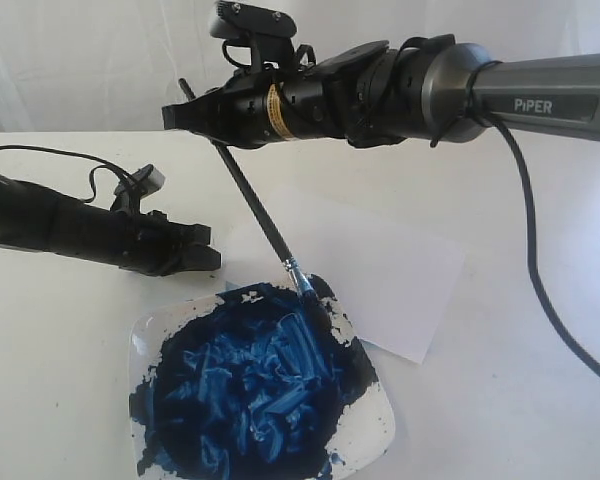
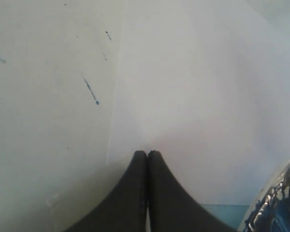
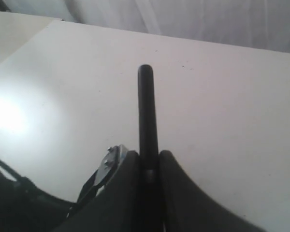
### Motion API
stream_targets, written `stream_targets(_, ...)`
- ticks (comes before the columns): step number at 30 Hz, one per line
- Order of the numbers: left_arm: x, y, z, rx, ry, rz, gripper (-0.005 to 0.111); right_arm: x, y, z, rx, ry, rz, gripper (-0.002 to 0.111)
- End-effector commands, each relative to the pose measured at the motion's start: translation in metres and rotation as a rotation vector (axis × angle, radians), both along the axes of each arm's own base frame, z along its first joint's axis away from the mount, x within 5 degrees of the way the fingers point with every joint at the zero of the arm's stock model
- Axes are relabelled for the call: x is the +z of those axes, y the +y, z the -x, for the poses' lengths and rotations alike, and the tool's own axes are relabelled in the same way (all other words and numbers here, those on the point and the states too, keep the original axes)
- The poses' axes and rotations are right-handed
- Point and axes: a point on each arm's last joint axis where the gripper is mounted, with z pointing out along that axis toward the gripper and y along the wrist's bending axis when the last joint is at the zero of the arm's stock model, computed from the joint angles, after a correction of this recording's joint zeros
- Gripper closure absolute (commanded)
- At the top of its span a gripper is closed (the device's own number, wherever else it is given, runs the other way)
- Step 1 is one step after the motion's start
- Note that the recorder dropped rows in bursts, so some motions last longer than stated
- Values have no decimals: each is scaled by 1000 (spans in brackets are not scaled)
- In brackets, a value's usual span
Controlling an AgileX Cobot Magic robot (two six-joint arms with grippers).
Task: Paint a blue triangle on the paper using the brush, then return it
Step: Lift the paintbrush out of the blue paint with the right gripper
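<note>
My right gripper [image 1: 180,112] hangs above the table, shut on the black handle of the brush [image 1: 255,205]. The brush slants down, and its silver ferrule and bristles reach the far edge of the dark-blue paint on the square plate [image 1: 372,432]. In the right wrist view the handle [image 3: 146,106] sticks out between the closed fingers of the gripper [image 3: 149,153]. The white paper [image 1: 380,270] lies flat behind the plate. Its visible face is plain, and the blue triangle is not in view. My left gripper [image 1: 205,250] rests low by the paper's left edge, shut and empty [image 2: 148,152].
The paint plate [image 2: 280,203] sits close to the left gripper's side. A few paint specks [image 2: 91,91] mark the white table beside the paper [image 2: 193,96]. A black cable [image 1: 540,290] trails from the right arm across the table. A white curtain hangs behind.
</note>
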Motion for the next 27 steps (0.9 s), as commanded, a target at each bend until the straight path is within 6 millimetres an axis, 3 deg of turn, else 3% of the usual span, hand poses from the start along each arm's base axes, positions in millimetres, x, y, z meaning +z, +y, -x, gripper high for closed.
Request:
stream_targets(1,-22,1,5,19,67,-35,107,8,-8,-9,-92,-71,18,108)
stream_targets(16,-22,1,5,15,66,-37,107,8,-21,-25,-291,-88,14,108)
stream_targets(27,-22,1,5,15,66,-37,107,9,-49,-48,-482,-34,-47,108)
